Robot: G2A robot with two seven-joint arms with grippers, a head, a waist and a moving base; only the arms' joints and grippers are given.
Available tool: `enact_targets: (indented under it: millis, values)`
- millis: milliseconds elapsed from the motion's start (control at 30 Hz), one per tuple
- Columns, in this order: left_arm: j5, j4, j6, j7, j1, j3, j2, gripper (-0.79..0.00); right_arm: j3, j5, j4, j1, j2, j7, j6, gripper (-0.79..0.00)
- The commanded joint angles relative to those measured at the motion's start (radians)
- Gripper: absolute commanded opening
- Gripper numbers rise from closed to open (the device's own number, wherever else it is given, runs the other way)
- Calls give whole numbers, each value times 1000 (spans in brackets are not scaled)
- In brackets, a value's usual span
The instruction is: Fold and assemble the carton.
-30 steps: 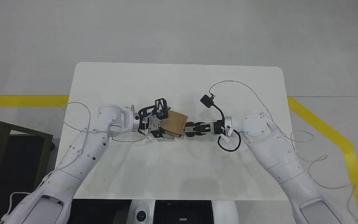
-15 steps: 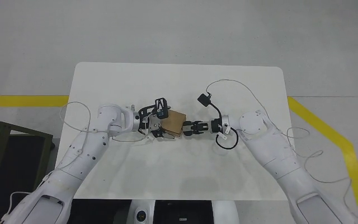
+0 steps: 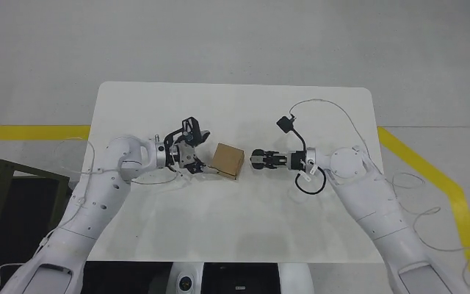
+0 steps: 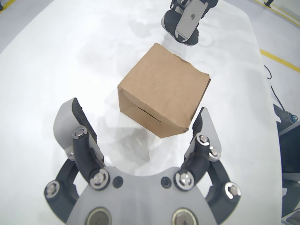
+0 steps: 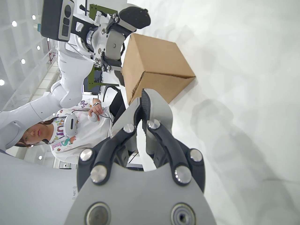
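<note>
The carton sits at the middle of the counter, turned a little against the counter's edges, and lies directly between the two claws. The left claw is spread wide and empty, facing the carton's near side. One of its fingers is just beside a bottom corner, though whether it touches is unclear. The right claw is pinched closed on nothing and points at the opposite side from a little apart. The left arm is the nearer one.

The carton is close to a cube, with no real long axis, so either claw meets a flat face or a corner, not an end. It is plain brown corrugated board, matte and stiff-looking, with sharp folded edges. The face toward the left claw carries a thin slot where a flap seems tucked. The top edge on the right claw's side is slightly ragged. The claw fingers are grey metal plates with black ribbed pads, and the counter is smooth and white.

The carton looks closed on every face in view, so assembly appears finished or nearly so. Any further push would probably come along the line between the claws.
</note>
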Motion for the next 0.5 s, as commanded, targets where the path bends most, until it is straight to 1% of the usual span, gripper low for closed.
enact_targets:
  millis: [0, 67, 133, 200, 233, 267, 367, 467]
  values:
    - [-56, -25, 0, -29, 14, -35, 13, 0, 26, -21, -15, -12, 7, -30, -53, -690]
    - [-106, -42, 1, -60, 27, -73, 25, 0, 52, -53, -24, -26, 14, -61, -89, -650]
    - [-151, -58, 19, -91, 39, -106, 34, 0, 80, -79, -44, -39, 22, -96, -132, -554]
    - [-185, -67, 39, -124, 47, -133, 43, 0, 109, -121, -62, -53, 30, -133, -170, -440]
    - [-197, -68, 48, -139, 50, -145, 46, 0, 123, -142, -72, -61, 33, -153, -193, -132]
    - [-210, -68, 56, -151, 51, -157, 50, 0, 139, -165, -78, -69, 37, -174, -213, 0]
    - [-243, -64, 80, -187, 49, -189, 59, 0, 186, -240, -103, -96, 48, -246, -279, 0]
    - [-279, -54, 105, -225, 40, -218, 68, 0, 233, -312, -126, -128, 56, -344, -354, 0]
